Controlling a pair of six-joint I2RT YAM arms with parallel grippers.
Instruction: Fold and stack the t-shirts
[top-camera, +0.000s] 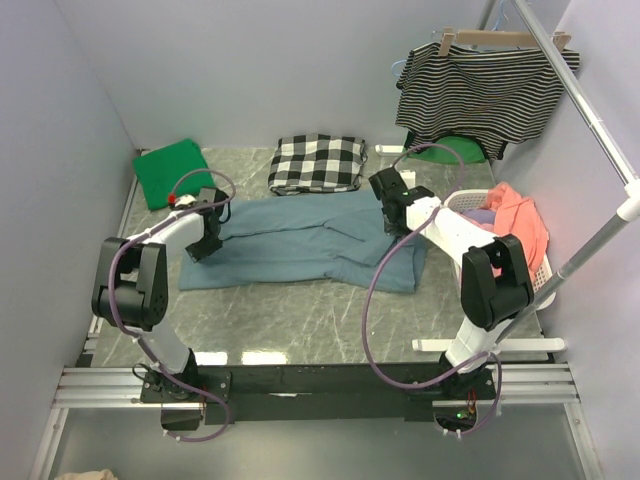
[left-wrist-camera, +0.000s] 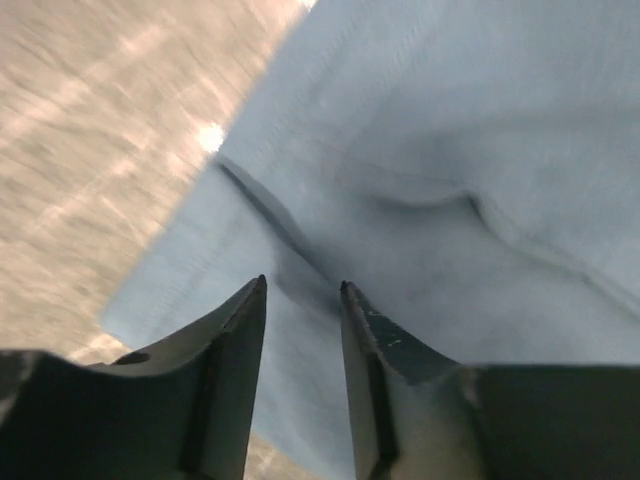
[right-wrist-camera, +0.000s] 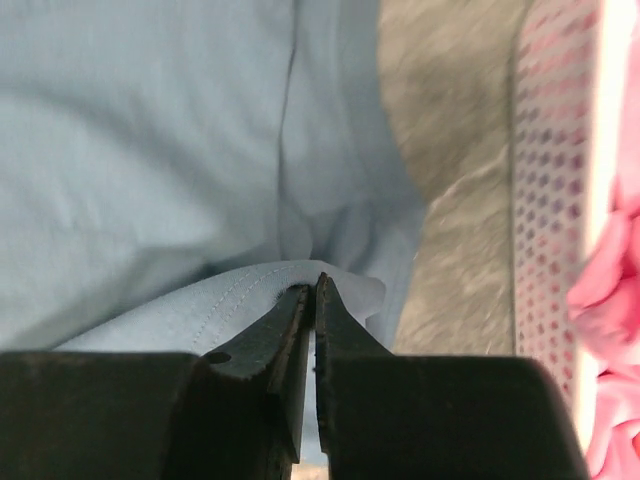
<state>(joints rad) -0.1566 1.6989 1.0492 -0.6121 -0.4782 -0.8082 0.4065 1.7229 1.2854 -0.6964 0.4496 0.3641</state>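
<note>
The slate-blue t-shirt (top-camera: 300, 242) lies spread across the middle of the table, partly folded over itself. A folded green t-shirt (top-camera: 172, 172) rests at the back left. My left gripper (top-camera: 201, 249) hovers over the blue shirt's left edge; in the left wrist view the left gripper (left-wrist-camera: 303, 285) is open with only blue cloth (left-wrist-camera: 450, 150) beneath it. My right gripper (top-camera: 392, 222) is at the shirt's right end. In the right wrist view the right gripper (right-wrist-camera: 311, 287) is nearly closed, pinching a raised stitched hem of the blue shirt (right-wrist-camera: 150, 150).
A black-and-white checked cloth (top-camera: 318, 162) lies at the back centre. A striped top (top-camera: 485, 90) hangs from a rail at the back right. A white perforated basket (top-camera: 542, 272) with pink clothes (top-camera: 518, 220) stands at the right, close to my right gripper, basket wall (right-wrist-camera: 555, 200).
</note>
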